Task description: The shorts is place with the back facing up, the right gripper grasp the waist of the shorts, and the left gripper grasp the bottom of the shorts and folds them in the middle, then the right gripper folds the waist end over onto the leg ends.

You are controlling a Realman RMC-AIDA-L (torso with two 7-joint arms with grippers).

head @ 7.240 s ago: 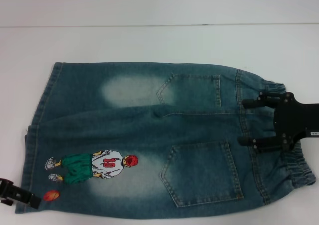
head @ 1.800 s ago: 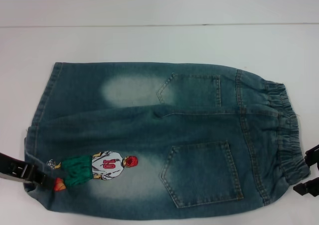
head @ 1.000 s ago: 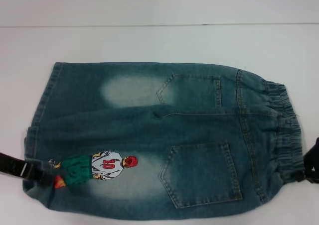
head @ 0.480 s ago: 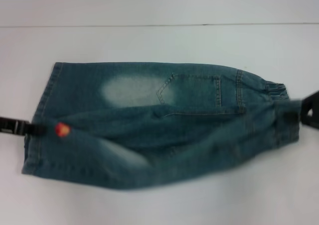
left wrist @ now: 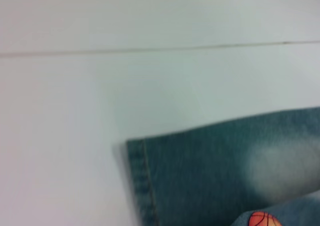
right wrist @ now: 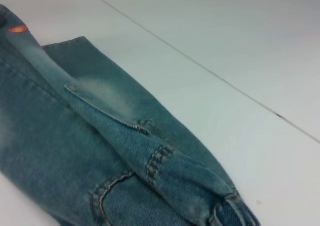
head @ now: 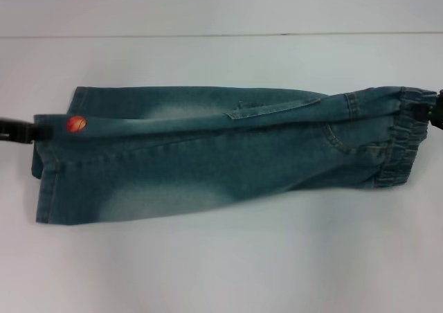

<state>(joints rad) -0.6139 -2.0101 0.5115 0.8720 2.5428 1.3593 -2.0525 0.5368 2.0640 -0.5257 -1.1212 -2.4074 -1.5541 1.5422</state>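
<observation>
The shorts point(head: 208, 154) are pinched by the left gripper point(head: 31, 130) at the hem and the right gripper point(head: 430, 110) at the waistband; a slip between either jaws could spill the fold.

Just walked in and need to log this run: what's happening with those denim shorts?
The robot is folding the shorts lengthwise on the white table. The left claw holds the leg hem beside the orange ball print, and the right claw holds the elastic waist. The near half is still being carried over the far half; the waist-to-hem fold is not yet done.
</observation>
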